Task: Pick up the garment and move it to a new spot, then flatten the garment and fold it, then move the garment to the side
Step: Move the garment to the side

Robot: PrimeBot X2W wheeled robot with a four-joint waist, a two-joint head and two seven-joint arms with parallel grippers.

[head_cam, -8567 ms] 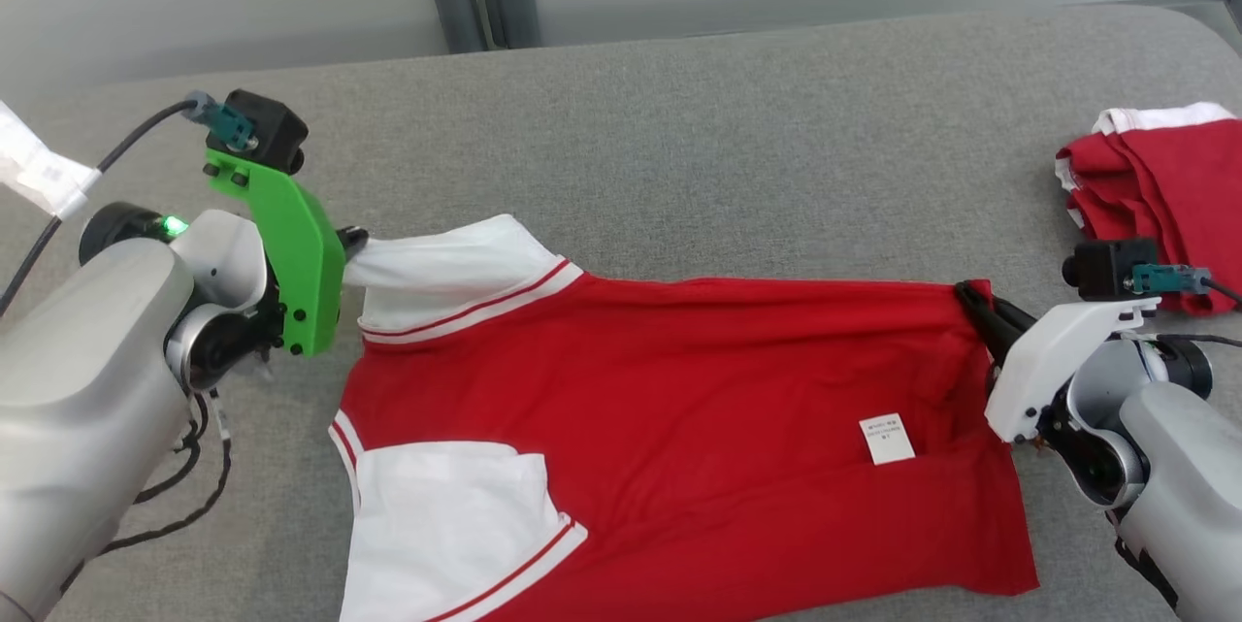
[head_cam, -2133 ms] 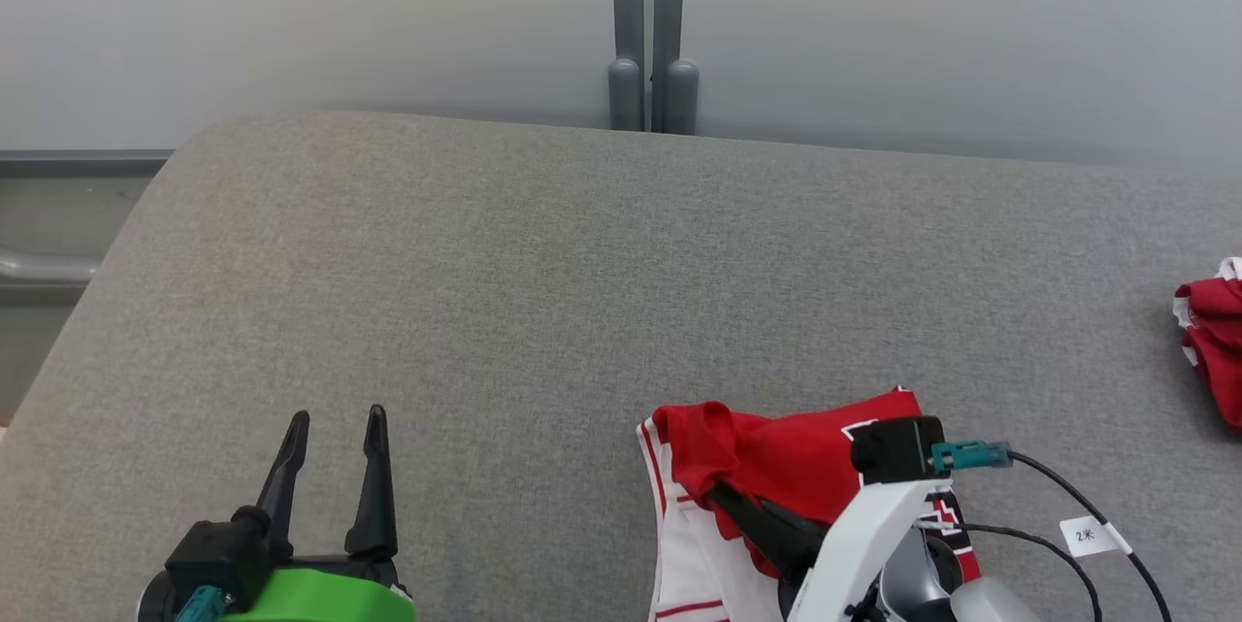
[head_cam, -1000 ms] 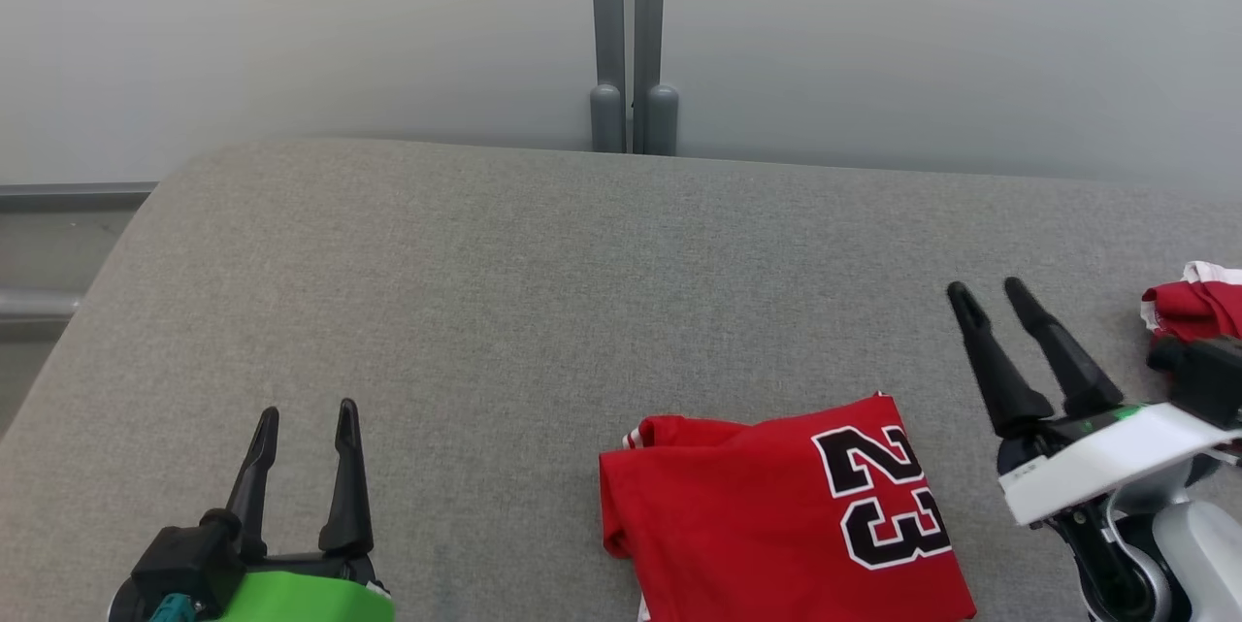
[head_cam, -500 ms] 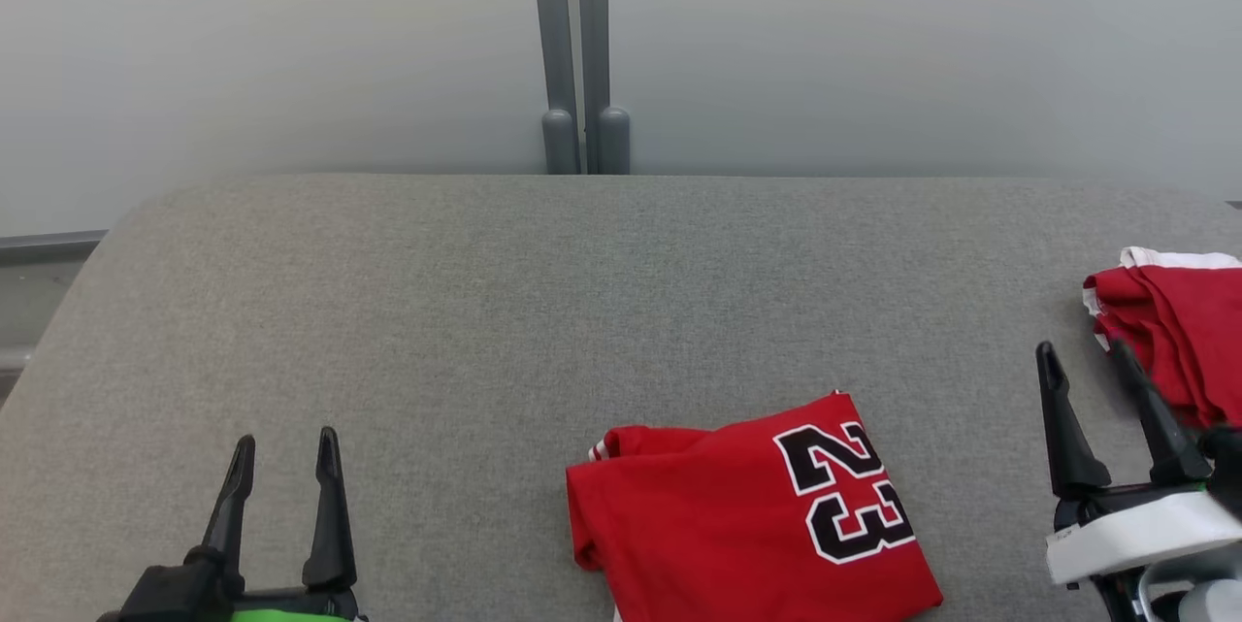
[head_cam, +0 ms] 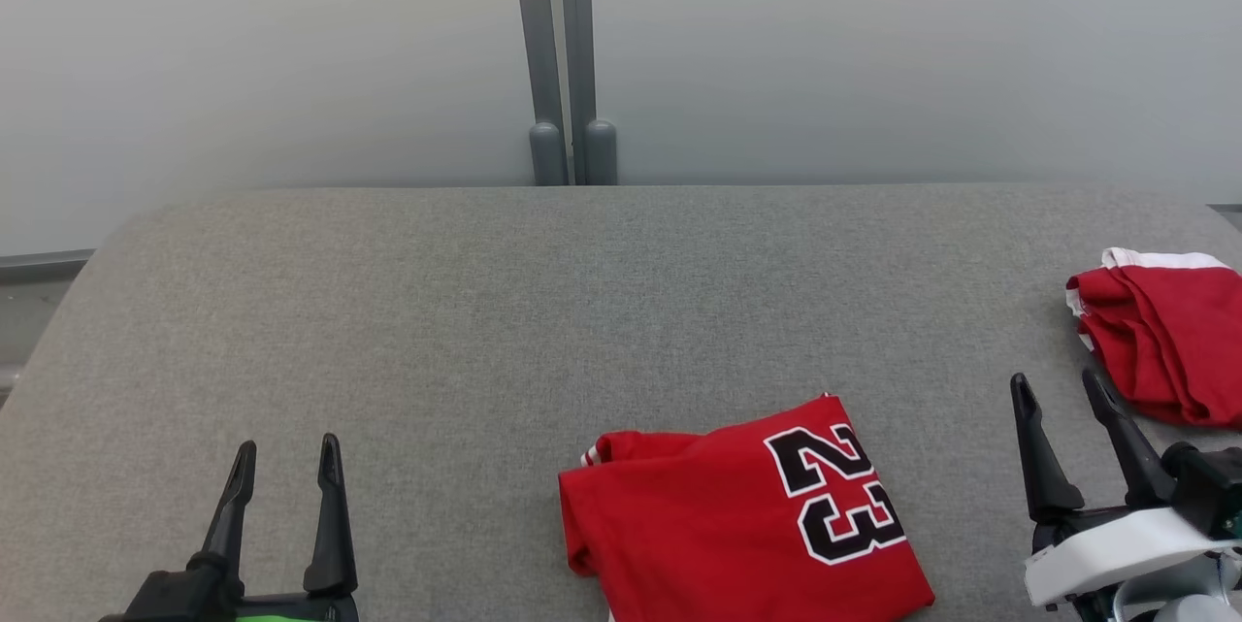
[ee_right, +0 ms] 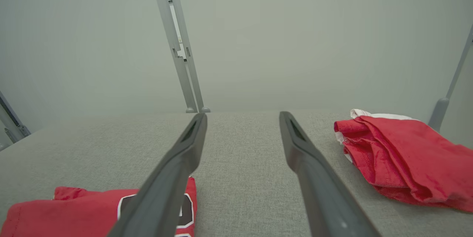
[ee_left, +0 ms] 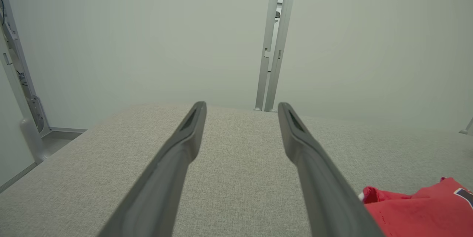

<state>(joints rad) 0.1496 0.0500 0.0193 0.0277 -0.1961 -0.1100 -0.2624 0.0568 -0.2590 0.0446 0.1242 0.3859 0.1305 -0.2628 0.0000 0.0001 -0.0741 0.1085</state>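
sitting folded into a compact rectangle, the red jersey with the black number 23 (head_cam: 747,520) lies on the near part of the grey fabric-covered table (head_cam: 466,311), between the 2 grippers and touched by neither. the left gripper (head_cam: 288,445) has its long dark fingers spread with nothing between them, well to the jersey's left. the right gripper (head_cam: 1056,379) is likewise spread and empty, near the jersey's right edge.

the fold looks done, so the step in hand is probably the last: shifting the jersey to the side. to do it well, come in low along a folded edge and pinch through all the layers at once, not just the top one, so the stack does not peel apart. the left edge bulges where the layers roll over and may catch unevenly; the right edge looks flatter. a low lift or slide should keep the fold.

for room, the table's left half and far stretch lie open up to the rounded far-left corner. on the right, a crumpled red garment with white trim (head_cam: 1155,341) lies near the table's right end, just beyond the right gripper, so a move that way is tighter. the jersey's near edge runs off the bottom of the head view, so how close it sits to the table's near edge i cannot tell.
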